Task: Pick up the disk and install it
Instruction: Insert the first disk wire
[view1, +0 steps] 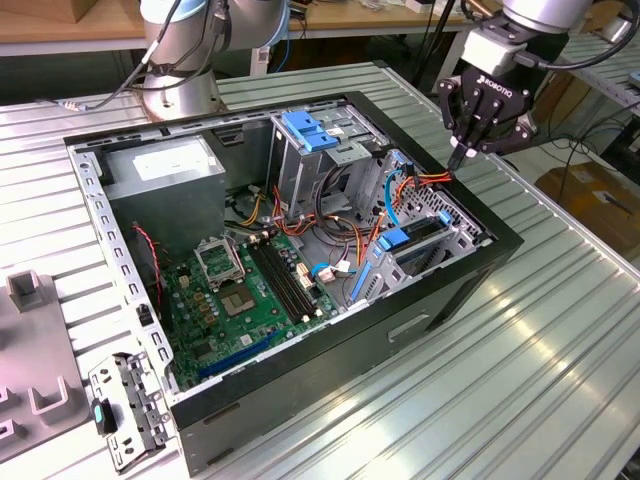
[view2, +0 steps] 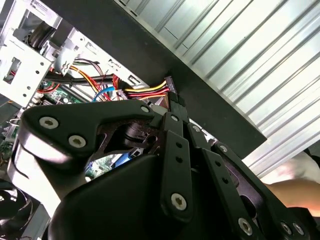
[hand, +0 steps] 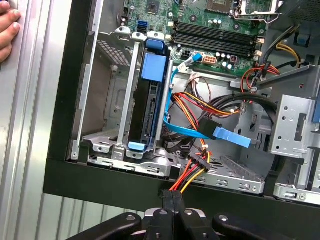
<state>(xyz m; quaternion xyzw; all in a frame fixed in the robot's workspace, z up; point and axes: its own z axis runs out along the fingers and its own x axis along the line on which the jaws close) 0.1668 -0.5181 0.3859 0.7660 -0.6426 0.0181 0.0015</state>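
The disk (hand: 150, 107), a dark drive in a bright blue carrier, stands on edge in the grey drive bay at the case's near corner; in the exterior view the disk (view1: 413, 240) sits low in the bay on the exterior view's right. My gripper (view1: 458, 158) hangs over the case's far right rim, apart from the disk. Its fingers (hand: 172, 199) are pressed together on the black end of a red, yellow and orange power cable (hand: 196, 169). The same connector (view2: 168, 86) sticks out past the fingertips (view2: 176, 111) in the second wrist view.
The open black computer case (view1: 420, 320) lies on a ribbed metal table (view1: 540, 380). A tall grey cage with a blue clip (view1: 305, 130), a thin light-blue cable (hand: 192, 132) and a motherboard (view1: 245, 300) are inside. A person's hand (hand: 7, 25) rests beside the case.
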